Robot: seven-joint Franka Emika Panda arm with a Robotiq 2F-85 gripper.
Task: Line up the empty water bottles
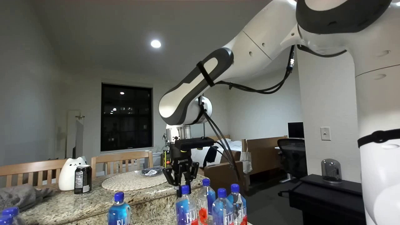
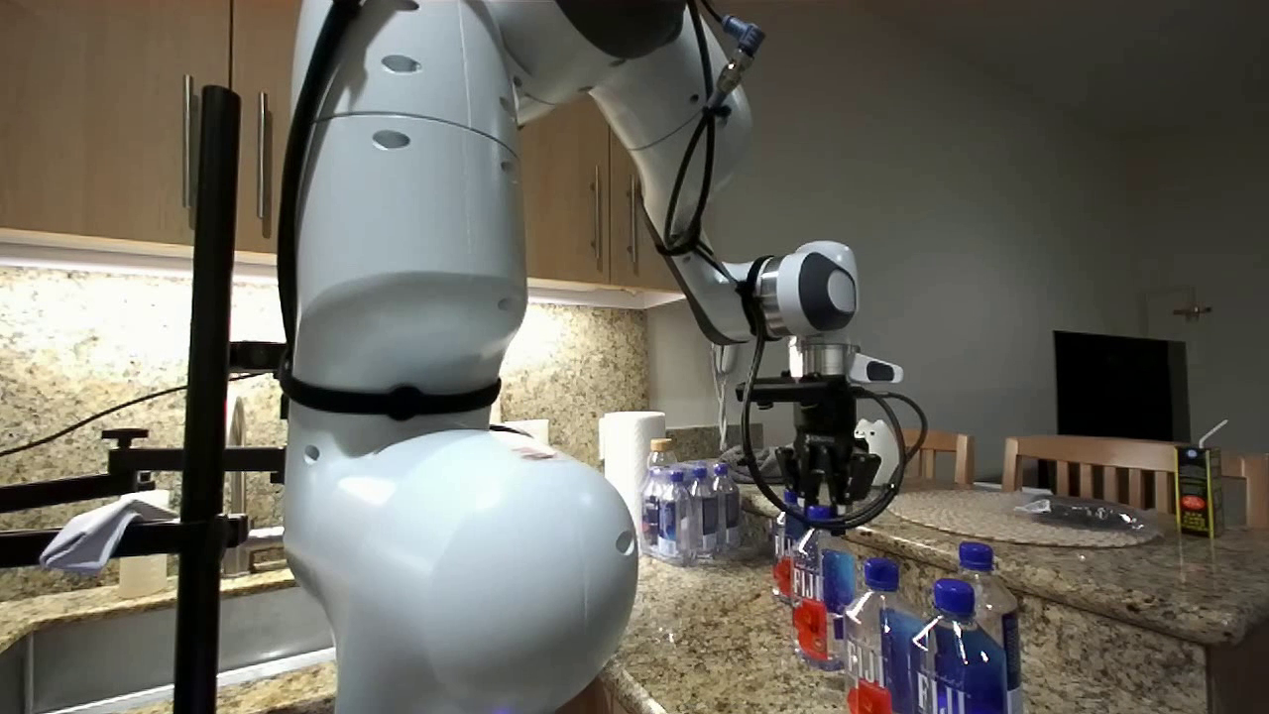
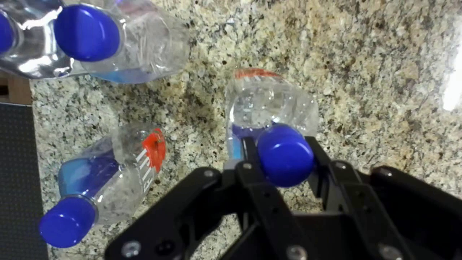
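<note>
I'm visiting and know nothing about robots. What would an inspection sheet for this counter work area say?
Surface: speckled beige granite counter, glossy, reflecting light.
Job's things: clear plastic bottles with blue screw caps; standing upright, not all in one line.
Clutter: white cat-eared object, black metal can and crumpled grey cloth on a raised granite ledge.
Claw: black, two-fingered, closed on the blue cap of one bottle.
Cables: black, hanging in loose loops, some near the claw.
Surroundings: dark rectangular window and pale wooden chairs beyond the ledge.
</note>
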